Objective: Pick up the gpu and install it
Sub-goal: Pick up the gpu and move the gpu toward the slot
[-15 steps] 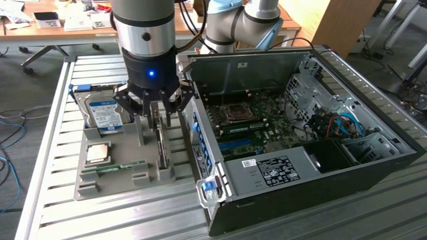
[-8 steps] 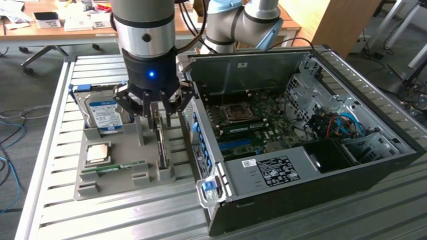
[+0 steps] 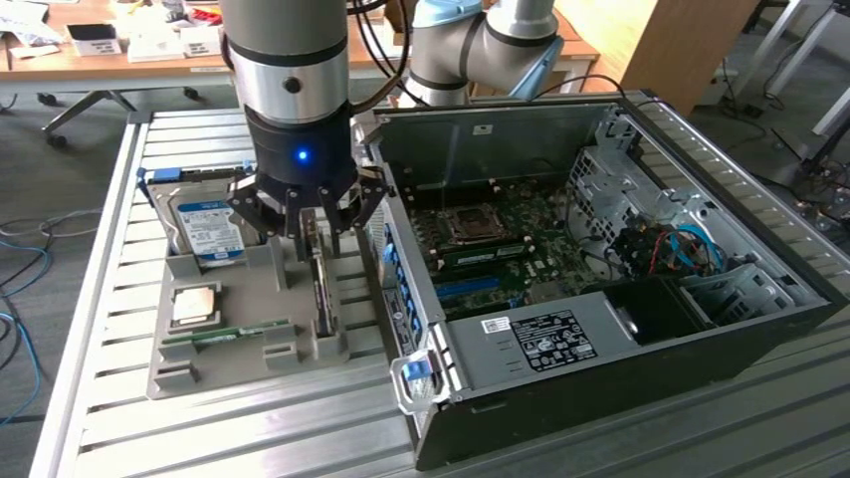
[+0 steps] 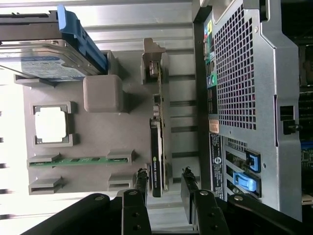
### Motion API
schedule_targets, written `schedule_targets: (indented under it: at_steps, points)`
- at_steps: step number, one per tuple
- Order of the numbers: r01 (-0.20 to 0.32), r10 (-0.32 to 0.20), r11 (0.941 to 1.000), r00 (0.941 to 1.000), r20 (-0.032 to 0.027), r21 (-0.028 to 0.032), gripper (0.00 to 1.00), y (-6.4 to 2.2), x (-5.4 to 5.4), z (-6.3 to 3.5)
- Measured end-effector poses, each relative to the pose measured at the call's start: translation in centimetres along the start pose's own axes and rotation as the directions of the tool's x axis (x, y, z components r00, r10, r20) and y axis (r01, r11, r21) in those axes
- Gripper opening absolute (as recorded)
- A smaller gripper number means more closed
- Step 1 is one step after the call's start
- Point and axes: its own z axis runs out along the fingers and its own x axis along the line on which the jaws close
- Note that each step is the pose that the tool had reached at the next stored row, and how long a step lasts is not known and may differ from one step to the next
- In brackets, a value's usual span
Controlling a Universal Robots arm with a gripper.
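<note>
The gpu stands on edge in a slot of the grey holder tray, a thin dark card with a green board. My gripper hangs over its far end, close to the left wall of the open computer case. In the wrist view the gpu runs along the tray, and the gripper is open, its two black fingers standing either side of the card's end with a gap on each side. I cannot tell whether they reach down to the card's level.
The tray also holds a hard drive with a blue-white label, a CPU and a RAM stick. The case lies open with its motherboard facing up. Everything rests on a slatted metal table.
</note>
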Motion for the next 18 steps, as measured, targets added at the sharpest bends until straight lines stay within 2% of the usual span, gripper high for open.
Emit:
schedule_targets:
  at_steps: [18]
  points:
    - [0.0, 0.0, 1.0, 1.0, -0.0002, 0.0005, 0.42, -0.03, 0.01, 0.58]
